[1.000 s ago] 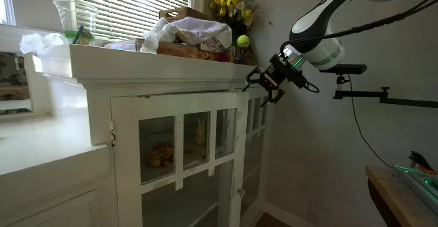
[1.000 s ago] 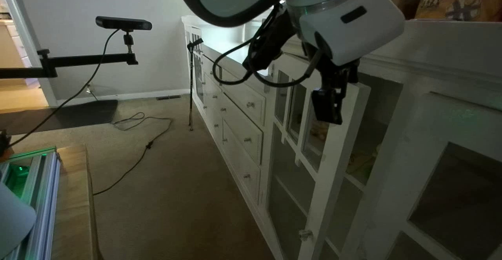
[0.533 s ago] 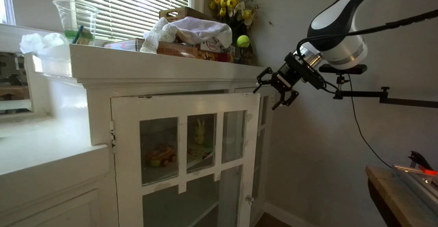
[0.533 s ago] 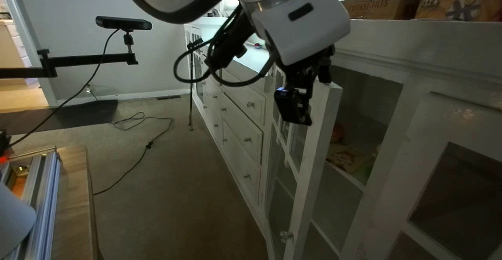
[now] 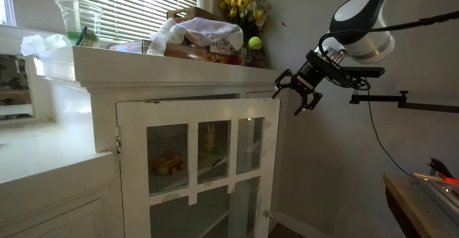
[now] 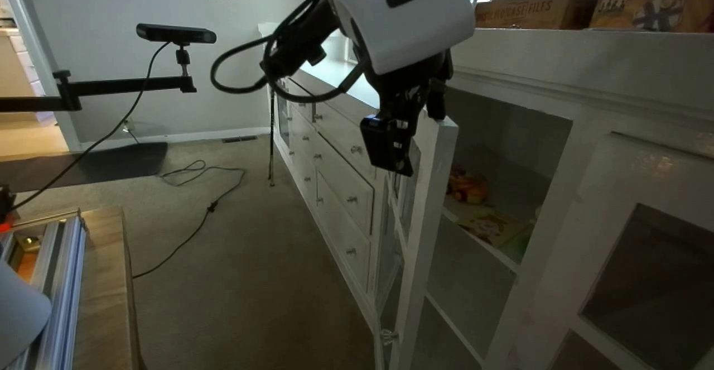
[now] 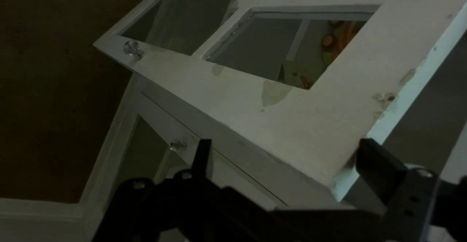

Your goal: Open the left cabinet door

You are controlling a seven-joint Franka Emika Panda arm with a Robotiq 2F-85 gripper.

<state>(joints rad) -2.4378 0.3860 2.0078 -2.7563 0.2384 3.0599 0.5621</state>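
The left cabinet door (image 5: 193,155) stands partly open, hung by its hinge (image 5: 118,141) near a front corner of the cabinet (image 5: 161,70), so I judge that the step in hand is to pull it wider. The gripper (image 5: 285,104) is at the upper free corner of this door, its fingers spread apart; in the wrist view one finger (image 7: 375,165) lies across the top edge and seems to touch it, while the other hangs free, outside the door. No clamping is to be seen. The next move, I think, calls for a pull outward, on an arc around the hinge, with care that the finger does not slip from the corner. Whether the fingertip hooks well behind the wood, I cannot tell. The lower end of the door is cut off in both exterior views, the wrist view is dark, and in an exterior view the border cuts the twin door (image 6: 647,258). Toy-like shapes (image 5: 168,162) inside are hard to make out.
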